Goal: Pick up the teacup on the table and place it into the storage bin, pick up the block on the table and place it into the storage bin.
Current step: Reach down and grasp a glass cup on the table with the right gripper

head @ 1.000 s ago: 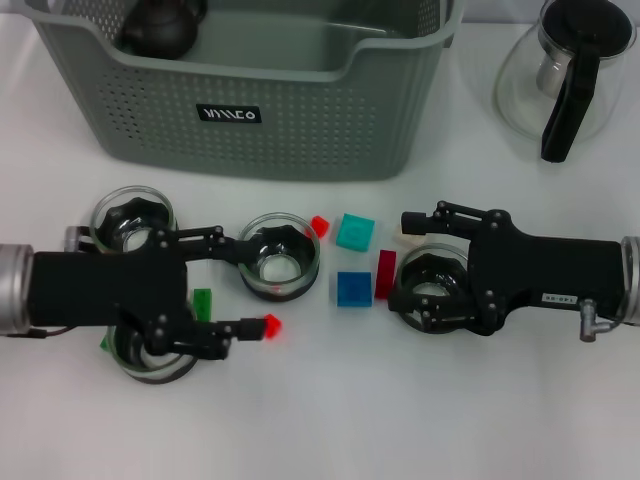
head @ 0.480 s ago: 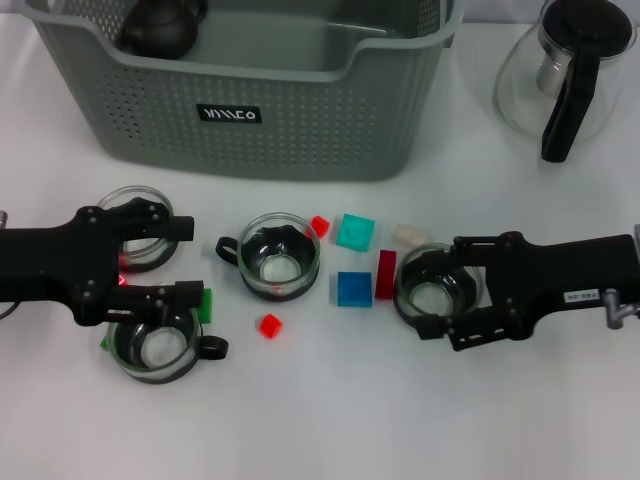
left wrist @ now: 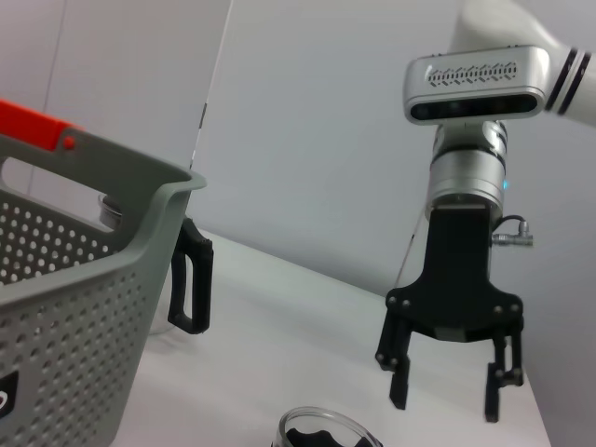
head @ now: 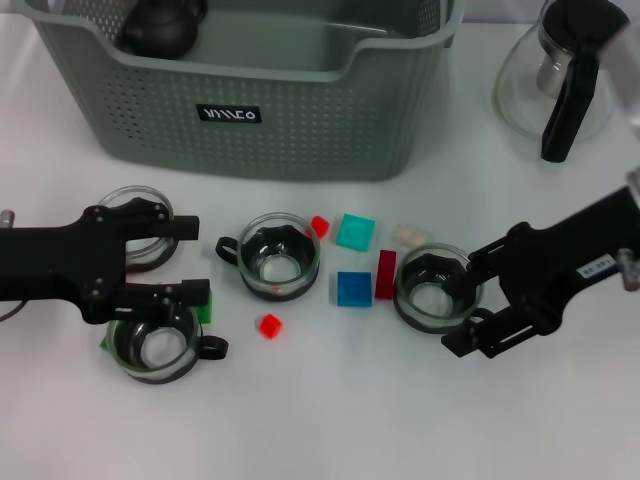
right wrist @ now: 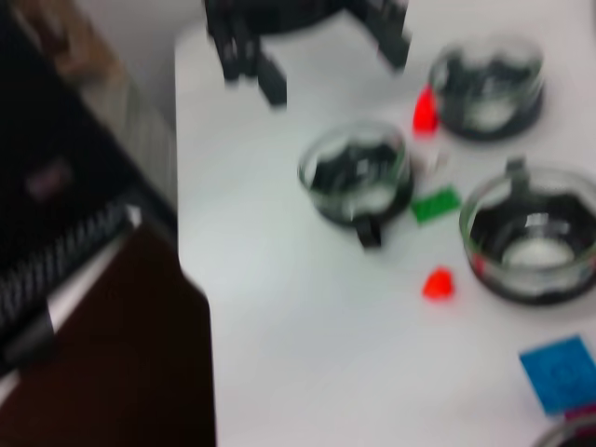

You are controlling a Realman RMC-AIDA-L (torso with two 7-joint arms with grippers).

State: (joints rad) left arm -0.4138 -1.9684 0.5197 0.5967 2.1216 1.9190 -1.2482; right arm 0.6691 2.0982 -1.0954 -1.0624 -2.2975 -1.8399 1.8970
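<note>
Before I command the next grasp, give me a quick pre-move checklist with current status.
1. Left gripper open, nothing held: ok.
2. Right gripper open and empty: ok, also seen open in the left wrist view.
3. Right gripper astride the rim of the glass teacup with black base: ok for closing.
4. Grey-green perforated storage bin has free floor space; a dark teapot sits in its far left corner: ok.
5. Small red block lies apart from the cups: ok.
6. Blue square block touching dark red bar: cannot tell.
</note>
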